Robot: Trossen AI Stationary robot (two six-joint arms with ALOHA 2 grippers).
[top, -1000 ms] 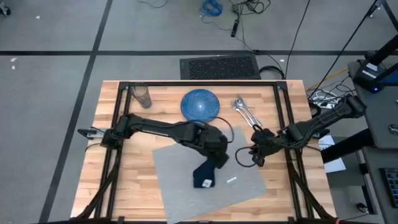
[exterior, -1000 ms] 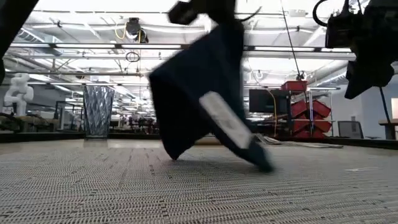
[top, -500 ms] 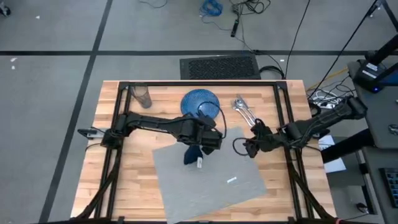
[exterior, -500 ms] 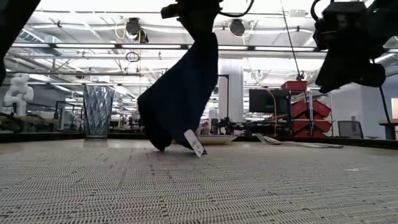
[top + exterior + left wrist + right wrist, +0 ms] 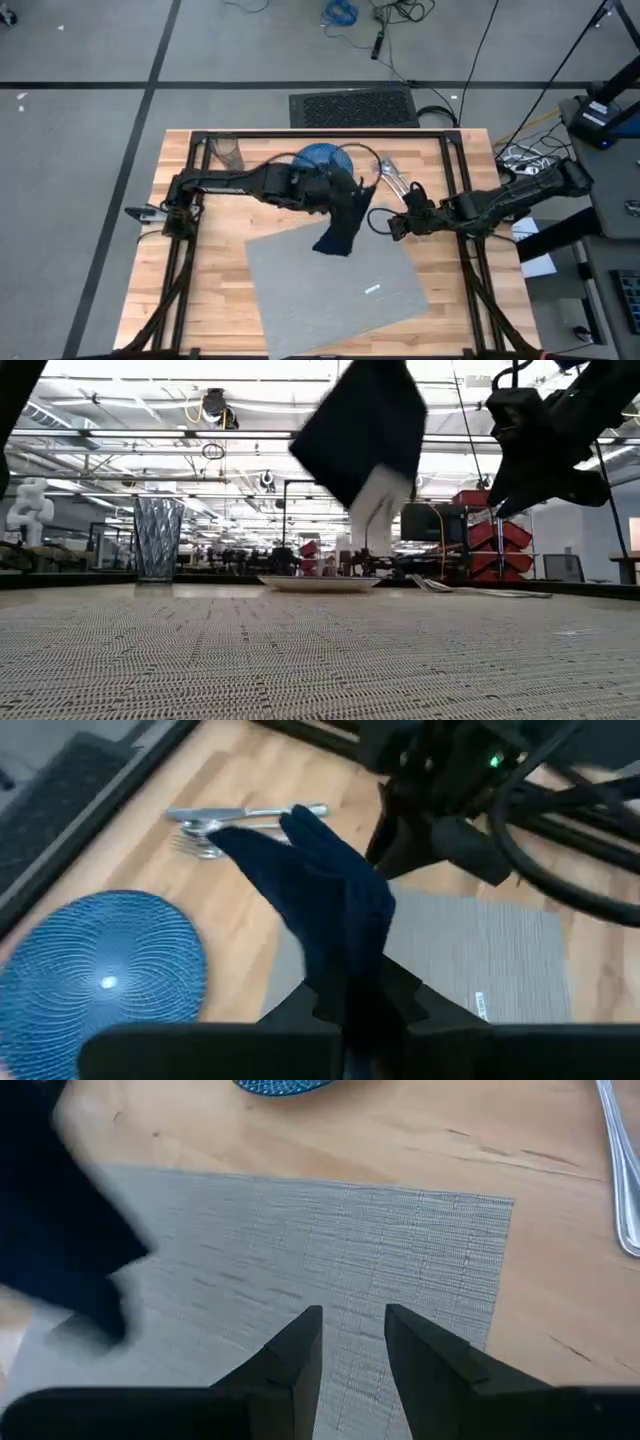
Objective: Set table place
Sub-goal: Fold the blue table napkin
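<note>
Napkin (image 5: 341, 226) hangs clamped in left gripper (image 5: 345, 197) — above placemat (image 5: 340, 290).

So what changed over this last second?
The left gripper, shut on the navy napkin, lifted it clear off the grey placemat and carried it back toward the blue plate. The right gripper edged inward, jaws empty. Placemat, plate, glass and cutlery stayed put.

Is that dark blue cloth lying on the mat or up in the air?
Up in the air. In the low view the napkin hangs clear above the placemat, and the left gripper holds it from above.
</note>
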